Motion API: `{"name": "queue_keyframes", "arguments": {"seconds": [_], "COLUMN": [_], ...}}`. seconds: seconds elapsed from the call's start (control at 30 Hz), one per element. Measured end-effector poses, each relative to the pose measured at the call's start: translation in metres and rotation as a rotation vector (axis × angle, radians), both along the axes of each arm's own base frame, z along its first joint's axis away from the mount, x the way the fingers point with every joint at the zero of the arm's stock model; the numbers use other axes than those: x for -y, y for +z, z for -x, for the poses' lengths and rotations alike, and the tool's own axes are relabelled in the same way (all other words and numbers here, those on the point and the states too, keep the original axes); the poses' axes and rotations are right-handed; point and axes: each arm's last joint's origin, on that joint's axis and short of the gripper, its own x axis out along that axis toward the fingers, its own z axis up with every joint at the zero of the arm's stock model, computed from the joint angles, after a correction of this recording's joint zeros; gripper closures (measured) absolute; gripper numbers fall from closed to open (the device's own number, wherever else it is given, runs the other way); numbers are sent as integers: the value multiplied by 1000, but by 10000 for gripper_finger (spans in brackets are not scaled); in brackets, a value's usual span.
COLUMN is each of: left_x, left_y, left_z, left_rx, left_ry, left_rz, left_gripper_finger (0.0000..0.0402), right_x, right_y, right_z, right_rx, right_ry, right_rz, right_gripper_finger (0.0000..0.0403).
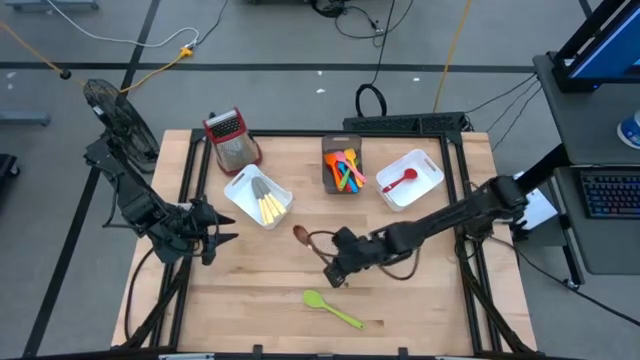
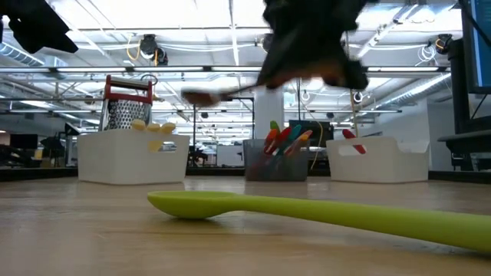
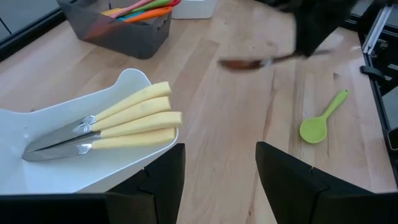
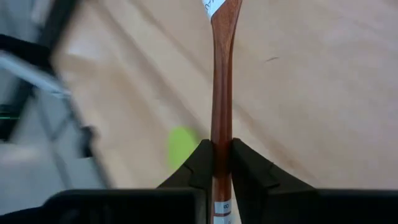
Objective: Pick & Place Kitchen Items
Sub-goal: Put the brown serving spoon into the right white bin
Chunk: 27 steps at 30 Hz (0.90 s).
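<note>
Wooden worktop (image 1: 250,290), bins along far side. Right gripper (image 1: 338,268) mid-worktop, clamped on brown spoon (image 4: 222,93) handle, spoon apparently lifted clear. Green spoon (image 1: 331,308) lies near edge. Left gripper (image 1: 222,233) at left, fingers apart, empty, beside yellow-handled knives (image 1: 267,204) in white bin (image 1: 240,185).

A pale wooden tabletop (image 1: 400,300) framed with black rails stands on a grey floor (image 1: 270,30) marked with dark lines. Cables (image 1: 140,70) in yellow, black and white trail across that floor beyond the far edge. A black fan (image 1: 112,112) sits by the far left corner. To the right, a desk carries a keyboard (image 1: 608,194), with a blue-lit screen (image 1: 610,35) above it. Seen level across the tabletop, the room behind is a wide open hall with long ceiling light strips (image 2: 230,19), exposed beams and white columns (image 2: 272,107).
</note>
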Motion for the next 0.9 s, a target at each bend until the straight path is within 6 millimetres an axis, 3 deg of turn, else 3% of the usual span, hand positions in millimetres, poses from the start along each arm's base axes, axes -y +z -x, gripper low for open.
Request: {"name": "queue_keyframes", "arguments": {"seconds": [0.13,0.4,0.57,0.9], "left_x": [0,0,0,-2], "left_y": [0,0,0,1], "left_z": [0,0,0,-1], "left_rx": [0,1,0,23], "left_ry": [0,3,-1,-18], "left_rz": [1,5,-1,-159], "left_gripper_finger": [201,201,201,201], "right_x": [1,11,22,42], "right_y": [34,84,97,109], "right_z": [13,45,71,118], "right_rx": [95,271,276,167], "right_ry": [-93,-473,-705,-933], "right_rz": [-90,-180,-220,-288], "right_gripper_finger": [376,376,376,376]}}
